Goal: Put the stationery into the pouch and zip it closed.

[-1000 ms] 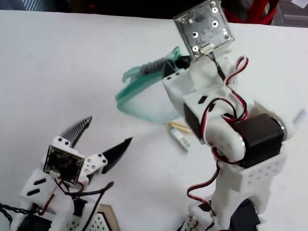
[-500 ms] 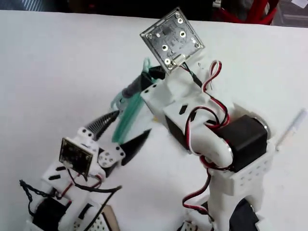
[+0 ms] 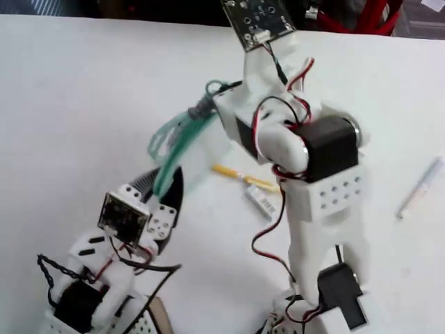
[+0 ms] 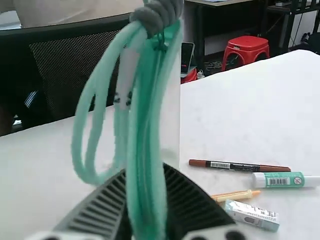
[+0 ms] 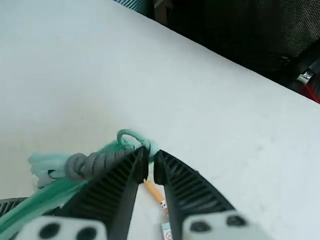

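Right tool (image 5: 150, 153): jaws clamped on the top edge of the clear, mint-trimmed pouch (image 5: 47, 165), beside its grey zip pull (image 5: 95, 161), holding it up above the table (image 3: 83, 90). Left tool (image 4: 145, 172): below the right tool, jaws closed on the pouch's lower end. On the table just beyond the left tool: brown pen (image 4: 239, 166), green-labelled marker (image 4: 282, 179), orange pencil (image 4: 235, 195), small wrapped eraser (image 4: 250, 214). Well apart from both tools: white pen (image 3: 419, 188).
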Robot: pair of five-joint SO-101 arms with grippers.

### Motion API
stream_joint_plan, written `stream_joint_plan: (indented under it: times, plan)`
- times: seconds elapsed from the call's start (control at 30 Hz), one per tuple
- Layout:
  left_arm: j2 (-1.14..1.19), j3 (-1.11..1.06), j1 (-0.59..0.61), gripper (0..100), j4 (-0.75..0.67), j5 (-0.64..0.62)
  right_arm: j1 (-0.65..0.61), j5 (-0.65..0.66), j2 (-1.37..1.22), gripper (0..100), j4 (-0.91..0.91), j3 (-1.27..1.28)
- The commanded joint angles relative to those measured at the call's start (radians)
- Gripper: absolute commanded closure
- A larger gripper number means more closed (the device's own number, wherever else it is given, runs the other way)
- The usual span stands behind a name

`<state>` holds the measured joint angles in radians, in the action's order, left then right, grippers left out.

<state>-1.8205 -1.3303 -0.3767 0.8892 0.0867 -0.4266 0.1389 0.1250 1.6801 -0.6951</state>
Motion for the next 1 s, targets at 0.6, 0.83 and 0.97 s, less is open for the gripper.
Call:
stream_joint_plan:
  times: [0.6,0.83,0.97]
  plan:
    - [0.031,0.163,0.065,98,0.008,0.187,-0.104,0.121,0.116,96.4,-0.039,-0.011]
    - [0.280,0.192,0.013,98,0.052,0.203,-0.165,0.081,0.096,77.9,-0.036,-0.002]
    - [0.291,0.195,0.012,98,0.051,0.175,-0.111,-0.034,0.053,74.6,-0.015,-0.003]
